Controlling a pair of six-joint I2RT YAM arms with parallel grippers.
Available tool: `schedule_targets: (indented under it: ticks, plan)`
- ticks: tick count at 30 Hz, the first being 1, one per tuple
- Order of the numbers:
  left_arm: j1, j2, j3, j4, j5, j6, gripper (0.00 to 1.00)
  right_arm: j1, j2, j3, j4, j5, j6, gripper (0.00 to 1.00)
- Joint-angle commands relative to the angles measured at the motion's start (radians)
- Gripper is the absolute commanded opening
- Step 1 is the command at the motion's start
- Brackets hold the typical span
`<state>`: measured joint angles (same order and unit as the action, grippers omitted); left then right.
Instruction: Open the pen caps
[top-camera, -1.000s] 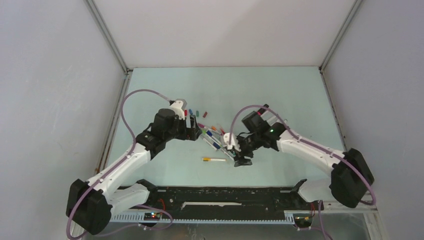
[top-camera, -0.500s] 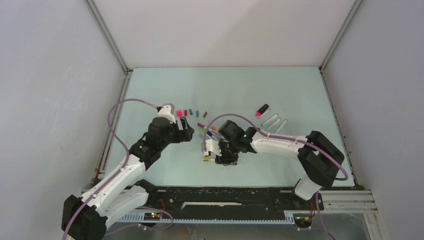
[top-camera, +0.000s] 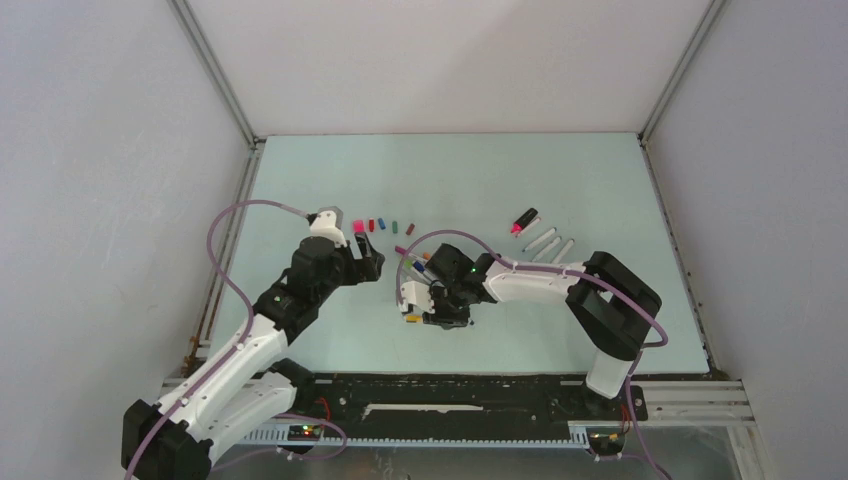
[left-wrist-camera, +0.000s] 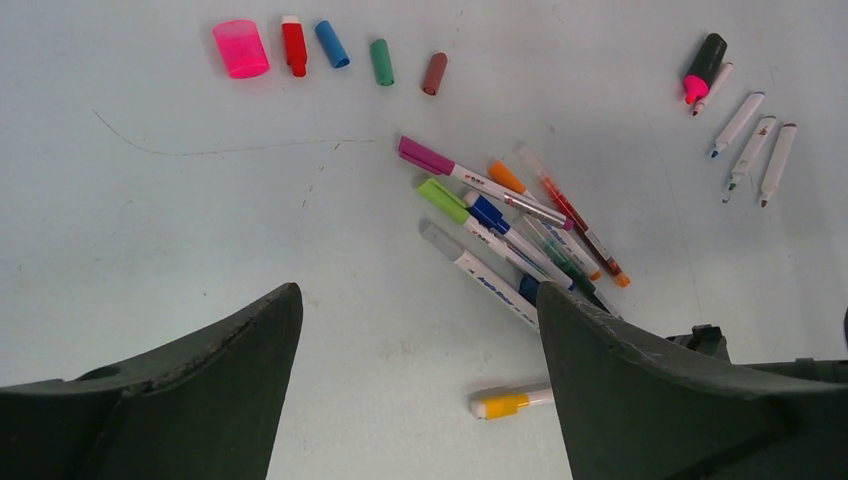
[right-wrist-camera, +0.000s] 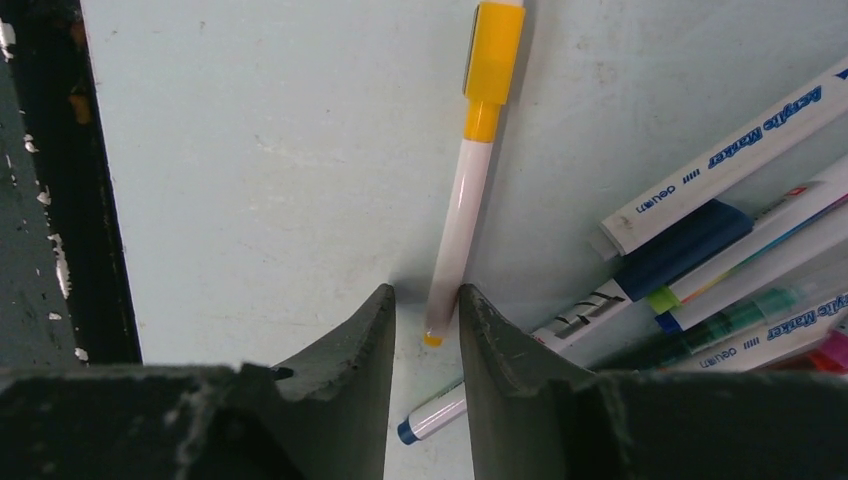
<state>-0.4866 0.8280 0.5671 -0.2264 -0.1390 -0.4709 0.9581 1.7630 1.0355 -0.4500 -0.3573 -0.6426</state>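
Note:
A white pen with a yellow cap (right-wrist-camera: 495, 45) lies alone on the table; it also shows in the top view (top-camera: 412, 318) and the left wrist view (left-wrist-camera: 510, 403). My right gripper (right-wrist-camera: 427, 295) is low over it, its fingers narrowly apart and straddling the pen's uncapped tail end, with a gap on the left side. A pile of capped pens (left-wrist-camera: 510, 225) lies just beyond it. My left gripper (left-wrist-camera: 417, 295) is wide open and empty above the table, left of the pile (top-camera: 372, 262). Loose caps lie in a row: pink (left-wrist-camera: 241, 48), red (left-wrist-camera: 293, 45), blue (left-wrist-camera: 332, 44), green (left-wrist-camera: 381, 61), brown (left-wrist-camera: 433, 73).
A black highlighter with a pink tip (left-wrist-camera: 704, 66) and four uncapped white pens (left-wrist-camera: 750, 145) lie at the right back, also in the top view (top-camera: 550, 243). The black rail (top-camera: 450, 395) runs along the table's near edge. Grey walls enclose the table.
My right arm has swung left from the pen pile and come down over the yellow-capped pen. My left arm has drawn back a little to the left.

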Motion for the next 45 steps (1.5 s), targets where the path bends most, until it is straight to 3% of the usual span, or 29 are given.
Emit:
schedule_targets:
  ticks: [1,13,21,29,37,41,45]
  plan:
    - [-0.003,-0.036,-0.038,0.019,-0.027,-0.009,0.89,0.004,0.022,0.04,-0.023,0.012,-0.007,0.3]
    - [-0.001,-0.082,-0.058,0.012,-0.02,-0.021,0.89,0.005,0.064,0.083,-0.083,0.044,-0.012,0.0]
    - [0.012,-0.124,-0.103,0.165,0.212,-0.086,0.92,0.0,-0.047,0.144,-0.177,-0.043,-0.017,0.0]
    - [0.028,-0.044,-0.091,0.314,0.432,-0.171,0.97,-0.052,-0.18,0.192,-0.417,-0.178,-0.228,0.0]
    - [0.029,0.182,-0.051,0.477,0.669,-0.291,0.99,-0.184,-0.3,0.15,-0.489,-0.153,-0.363,0.0]
    - [0.024,0.341,-0.035,0.626,0.859,-0.388,0.97,-0.218,-0.344,0.113,-0.463,-0.106,-0.375,0.0]
    - [-0.002,0.454,-0.033,0.799,0.948,-0.475,0.96,-0.218,-0.357,0.091,-0.44,-0.068,-0.375,0.0]
